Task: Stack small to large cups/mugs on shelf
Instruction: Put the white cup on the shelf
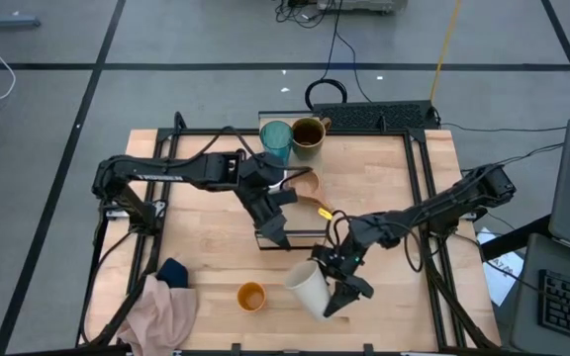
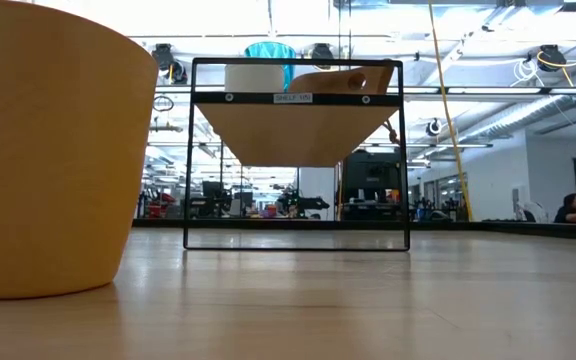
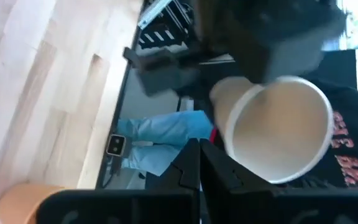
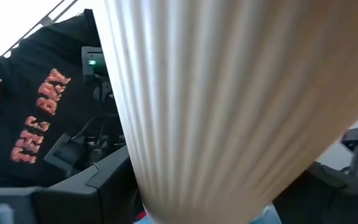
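White mug point(image 1: 310, 288) hangs tilted in the right gripper point(image 1: 336, 299), fingers clamped on it, above the table's point(image 1: 206, 257) near edge, mouth toward the shelf point(image 1: 295, 213). The left gripper point(image 1: 277, 235) hovers at the shelf's near end, fingers closed, empty.

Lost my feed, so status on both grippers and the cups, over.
Right gripper clamped on white mug, near the table's front. Left gripper over shelf, shut and empty. Orange cup on the table beside the mug.
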### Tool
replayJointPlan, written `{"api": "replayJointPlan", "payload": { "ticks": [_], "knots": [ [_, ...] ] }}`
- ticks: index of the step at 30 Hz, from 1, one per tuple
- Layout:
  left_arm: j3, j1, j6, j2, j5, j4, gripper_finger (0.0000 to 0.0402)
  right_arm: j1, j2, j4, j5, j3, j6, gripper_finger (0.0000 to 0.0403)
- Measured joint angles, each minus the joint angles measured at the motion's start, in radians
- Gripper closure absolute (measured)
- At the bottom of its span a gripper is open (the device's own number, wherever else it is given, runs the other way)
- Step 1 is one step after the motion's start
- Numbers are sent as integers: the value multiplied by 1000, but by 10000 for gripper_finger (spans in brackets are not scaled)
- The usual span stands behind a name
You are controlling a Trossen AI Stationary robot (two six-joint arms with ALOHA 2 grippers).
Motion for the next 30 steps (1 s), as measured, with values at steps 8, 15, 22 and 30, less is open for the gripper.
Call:
{"api": "replayJointPlan", "payload": {
  "ticks": [8,15,22,30],
  "knots": [
    [-2,-3,81,-74,-12,-222,397,-57,-26,-49,-6,0,-84,117],
    [0,-27,197,-216,-416,-291,396,-163,-159,-336,54,-1,-250,117],
    [0,-33,211,-327,-774,-293,396,-250,-257,-567,185,-1,-379,117],
    [1,-82,218,-412,-1056,-285,396,-271,-258,-629,330,0,-475,117]
  ]
}}
